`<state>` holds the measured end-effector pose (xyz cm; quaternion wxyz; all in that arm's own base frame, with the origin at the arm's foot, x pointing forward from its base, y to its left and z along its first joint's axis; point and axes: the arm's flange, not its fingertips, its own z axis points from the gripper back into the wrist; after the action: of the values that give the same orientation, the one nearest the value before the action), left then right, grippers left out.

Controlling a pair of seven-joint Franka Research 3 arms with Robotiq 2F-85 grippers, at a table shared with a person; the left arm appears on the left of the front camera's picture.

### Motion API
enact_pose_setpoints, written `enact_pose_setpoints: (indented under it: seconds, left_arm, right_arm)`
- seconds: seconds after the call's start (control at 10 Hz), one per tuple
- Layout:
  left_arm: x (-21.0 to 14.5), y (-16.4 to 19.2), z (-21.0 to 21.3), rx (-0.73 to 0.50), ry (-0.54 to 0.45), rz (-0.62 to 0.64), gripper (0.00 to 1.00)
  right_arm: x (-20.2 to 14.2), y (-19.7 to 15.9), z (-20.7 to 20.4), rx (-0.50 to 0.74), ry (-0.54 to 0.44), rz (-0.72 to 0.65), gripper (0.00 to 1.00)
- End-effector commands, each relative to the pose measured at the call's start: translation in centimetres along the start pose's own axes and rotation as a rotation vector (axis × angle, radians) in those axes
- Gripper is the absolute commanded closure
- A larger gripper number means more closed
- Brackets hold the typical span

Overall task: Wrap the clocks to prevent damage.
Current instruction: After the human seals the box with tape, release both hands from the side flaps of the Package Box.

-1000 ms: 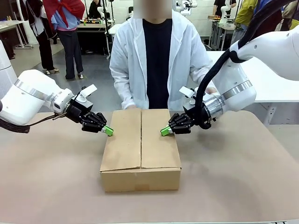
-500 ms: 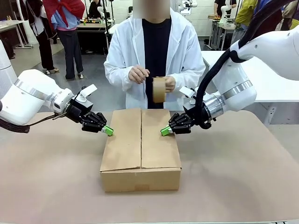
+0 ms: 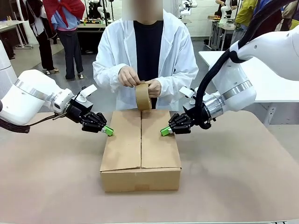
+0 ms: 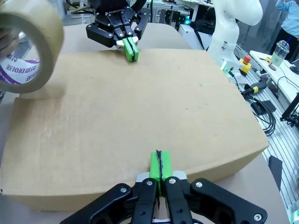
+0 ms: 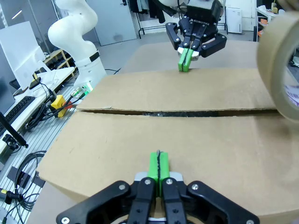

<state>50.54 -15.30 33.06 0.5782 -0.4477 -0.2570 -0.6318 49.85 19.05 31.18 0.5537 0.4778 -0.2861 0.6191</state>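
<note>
— Well, looking at edges first?

— Yes. Lying lengthwise on the brown table [image 3: 51, 186], the cardboard carton [image 3: 140, 144], with bare tabletop opening wide to both sides and in front. Crowding only the far edge, where a person is standing close.

— And reaching in from where?

— Coming in from either side. Resting on the left flap right at its outer edge, the left gripper [image 3: 108, 130], green pads clenched together and grasping nothing. Pressing on the right flap a little inside its outer edge, the right gripper [image 3: 164, 131], likewise clenched on nothing. Pointing at each other across the carton top, well apart, with the centre seam [image 5: 177, 113] running between them.

— Anything hanging over the top?

— Hovering upright just above the far end of the seam, a brown tape roll [image 3: 142, 96], being held by both of the person's hands [image 3: 127, 76]. Leaving the near half of the top free.

— Finding the clocks relative to the grippers?

— Cannot tell. Meeting along the middle, both flaps, showing only a thin dark gap at the seam and hiding whatever is lying inside the carton under the pads.
</note>
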Motion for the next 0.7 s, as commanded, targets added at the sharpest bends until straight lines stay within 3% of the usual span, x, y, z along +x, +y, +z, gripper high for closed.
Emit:
enact_pose_setpoints:
  seconds: [0.0,0.6]
  left_arm:
    - [-0.17,0.08,-0.17,0.001,0.004,0.002,1.0]
    - [-0.17,0.08,-0.17,0.001,0.004,0.002,1.0]
  right_arm:
    - [-0.36,-0.04,-0.17,-0.003,0.005,-0.007,0.99]
    - [-0.36,-0.04,-0.17,-0.003,0.005,-0.007,0.99]
